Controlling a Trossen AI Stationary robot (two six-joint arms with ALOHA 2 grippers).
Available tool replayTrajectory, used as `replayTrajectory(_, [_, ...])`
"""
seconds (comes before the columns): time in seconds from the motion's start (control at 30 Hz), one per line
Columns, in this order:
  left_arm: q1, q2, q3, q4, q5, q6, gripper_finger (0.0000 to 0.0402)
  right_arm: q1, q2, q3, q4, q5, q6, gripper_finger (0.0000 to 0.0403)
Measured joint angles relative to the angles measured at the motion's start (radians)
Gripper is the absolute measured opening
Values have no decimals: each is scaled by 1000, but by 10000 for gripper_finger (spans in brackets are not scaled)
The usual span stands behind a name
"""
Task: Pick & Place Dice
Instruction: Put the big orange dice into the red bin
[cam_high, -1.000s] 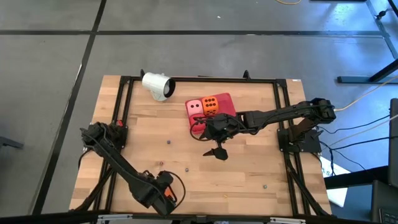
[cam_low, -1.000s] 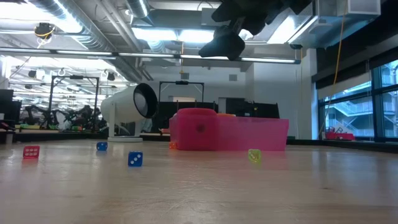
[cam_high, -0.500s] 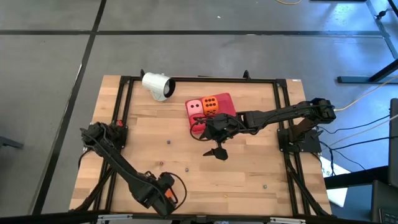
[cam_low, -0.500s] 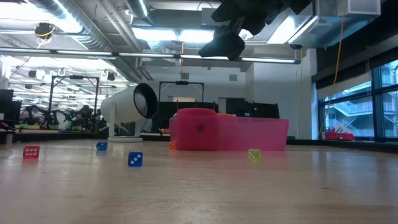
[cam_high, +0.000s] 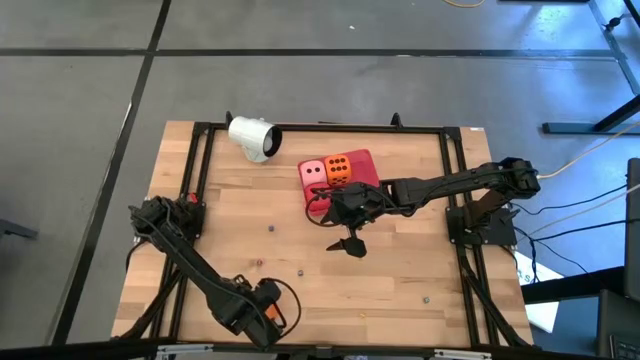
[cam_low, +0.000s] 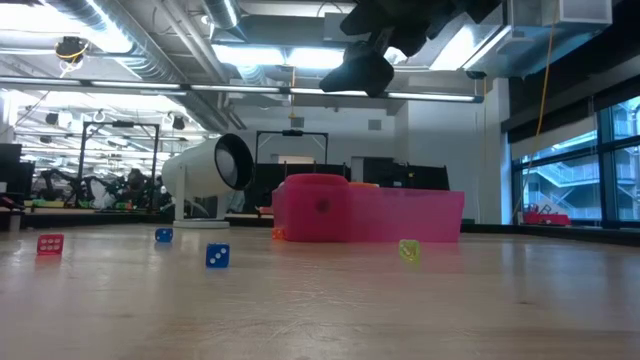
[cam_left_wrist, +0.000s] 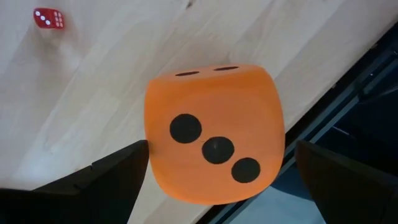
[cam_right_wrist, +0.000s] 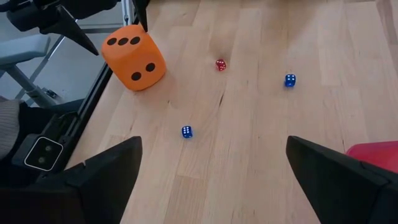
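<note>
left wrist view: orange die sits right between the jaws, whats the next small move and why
Probably close the left gripper on the orange die: its jaws stand open on either side of the die, which rests on the table near the edge, not yet gripped.

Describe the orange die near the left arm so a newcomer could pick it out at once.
Start at the wooden table and go to its near edge, where the left gripper hovers with open fingers. The orange die sits on the wood between those fingers, at the black frame rail. It dwarfs the tiny red die nearby and shows three black pips.
</note>
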Motion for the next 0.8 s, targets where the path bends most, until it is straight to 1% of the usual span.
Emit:
replayTrajectory(0.23, [0,0,-2,1,0,-11,400,0,0,0,0,0,0,396])
replayTrajectory(0.43, [0,0,-31,21,12,-16,400,0,0,0,0,0,0,396])
replayTrajectory(0.8, [-5,9,-31,25,8,-8,400,0,0,0,0,0,0,396])
